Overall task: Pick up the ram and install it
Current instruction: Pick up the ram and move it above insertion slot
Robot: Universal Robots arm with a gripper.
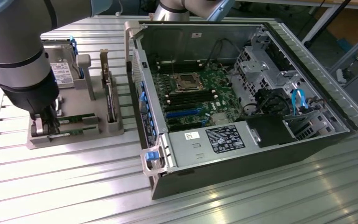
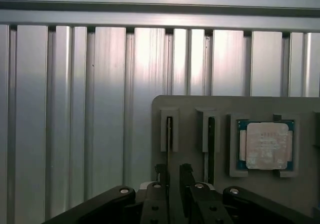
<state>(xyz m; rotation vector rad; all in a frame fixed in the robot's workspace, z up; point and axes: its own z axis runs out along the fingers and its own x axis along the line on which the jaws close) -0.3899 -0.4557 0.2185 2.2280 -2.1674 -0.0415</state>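
Observation:
The ram [image 1: 74, 122] is a thin green stick standing on edge in a slot of the grey holder tray [image 1: 79, 140] at the exterior view's left. In the wrist view I see the ram [image 2: 169, 134] edge-on as a thin dark line in its slot. My gripper [image 1: 45, 125] points straight down over one end of the stick. Its fingers [image 2: 186, 176] stand on either side of the ram's edge with a gap between them, so the gripper [image 2: 172, 173] is open and grips nothing. A second green stick [image 1: 73, 133] lies in the neighbouring slot [image 2: 210, 139].
The tray also carries a processor chip [image 2: 265, 145], an upright dark expansion card [image 1: 109, 95] and a silver hard drive [image 1: 61, 71]. The open computer case [image 1: 303, 140] lies at the exterior view's right, with its motherboard [image 1: 188, 98] and memory slots exposed. Ribbed aluminium table [image 1: 67, 186] surrounds both.

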